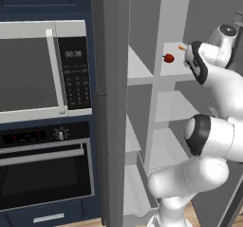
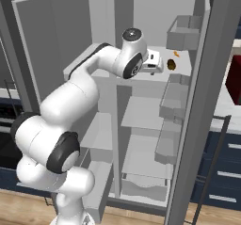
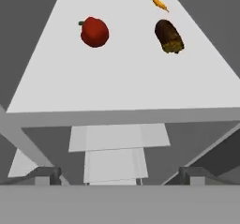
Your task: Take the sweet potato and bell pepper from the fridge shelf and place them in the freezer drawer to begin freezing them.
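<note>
Gripper: the gripper [image 3: 117, 176] hangs just off the near edge of the shelf [image 3: 117, 92], its tips spread as wide as they go, with nothing between them.
Pepper: the pepper [image 3: 94, 32] sits on the far left part of the shelf, stem pointing left in the hand view; it also shows red in the left base view [image 1: 168, 58].
Potato: the potato [image 3: 169, 36] lies on the far right part, well apart from the pepper; in the right base view [image 2: 171, 65] it is just beyond the hand.
Orange sliver: a small orange sliver [image 3: 160, 3] lies just past the potato, not touching it.
Key relation: both vegetables lie ahead of the hand and farther in; the potato's long axis runs roughly near to far, slightly slanted.
Judgement: either pick needs a reach forward over the shelf; a grip across the potato's short width looks simplest.
Drawer: cannot tell which low bin it is.
</note>
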